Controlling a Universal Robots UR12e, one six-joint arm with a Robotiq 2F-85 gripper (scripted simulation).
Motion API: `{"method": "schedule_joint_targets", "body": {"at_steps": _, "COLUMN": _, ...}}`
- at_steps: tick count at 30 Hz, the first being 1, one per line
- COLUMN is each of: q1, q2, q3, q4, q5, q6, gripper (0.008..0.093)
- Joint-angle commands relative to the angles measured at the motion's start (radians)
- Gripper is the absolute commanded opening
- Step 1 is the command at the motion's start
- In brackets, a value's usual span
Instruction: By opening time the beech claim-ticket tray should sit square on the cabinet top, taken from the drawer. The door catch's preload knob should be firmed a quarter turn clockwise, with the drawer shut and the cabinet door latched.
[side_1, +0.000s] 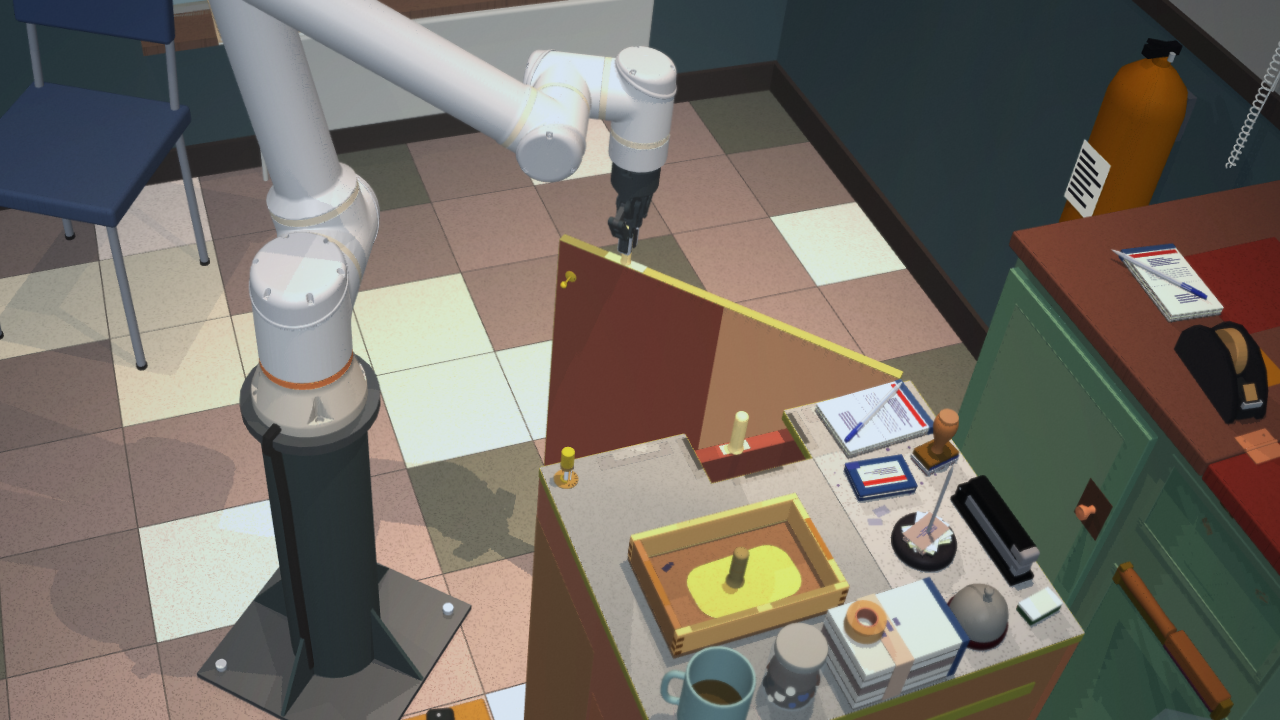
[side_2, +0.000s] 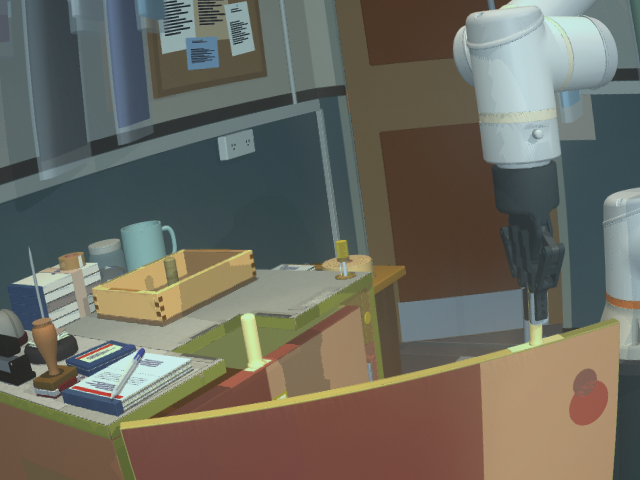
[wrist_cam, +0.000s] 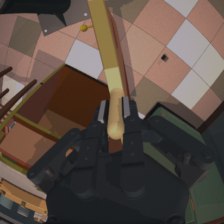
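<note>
My gripper (side_1: 629, 240) (side_2: 535, 316) (wrist_cam: 114, 108) points straight down over the free end of the open cabinet door (side_1: 680, 349) (side_2: 372, 429), and its fingers clamp the cream peg handle (wrist_cam: 115, 114) (side_2: 536, 333) standing on the door's top edge. The door stands swung wide out from the cabinet. The beech tray (side_1: 736, 573) (side_2: 173, 284) sits on the cabinet top with a short peg upright inside it. The drawer's cream peg handle (side_1: 739, 432) (side_2: 252, 341) stands at the cabinet's front. The yellow preload knob (side_1: 567, 466) (side_2: 341, 254) stands at the top's corner.
The cabinet top's right part holds a notepad with pen (side_1: 873, 414), ink pad (side_1: 880, 475), rubber stamp (side_1: 936, 441), paper spike (side_1: 925, 537), stapler (side_1: 994, 528), bell (side_1: 980, 613), books (side_1: 895, 645) and mug (side_1: 716, 688). A green counter (side_1: 1110, 466) stands to the right.
</note>
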Motion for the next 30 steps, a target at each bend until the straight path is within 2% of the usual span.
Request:
{"method": "schedule_joint_targets", "body": {"at_steps": 1, "q1": -0.012, "q2": -0.009, "q3": 0.005, "q4": 0.003, "q5": 0.0, "q6": -0.025, "gripper": 0.008}}
{"method": "schedule_joint_targets", "body": {"at_steps": 16, "q1": -0.241, "q2": -0.115, "q3": 0.076, "q4": 0.039, "q5": 0.0, "q6": -0.477, "gripper": 0.008}}
{"method": "schedule_joint_targets", "body": {"at_steps": 30, "q1": -0.444, "q2": -0.134, "q3": 0.087, "q4": 0.047, "q5": 0.0, "q6": -0.87, "gripper": 0.008}}
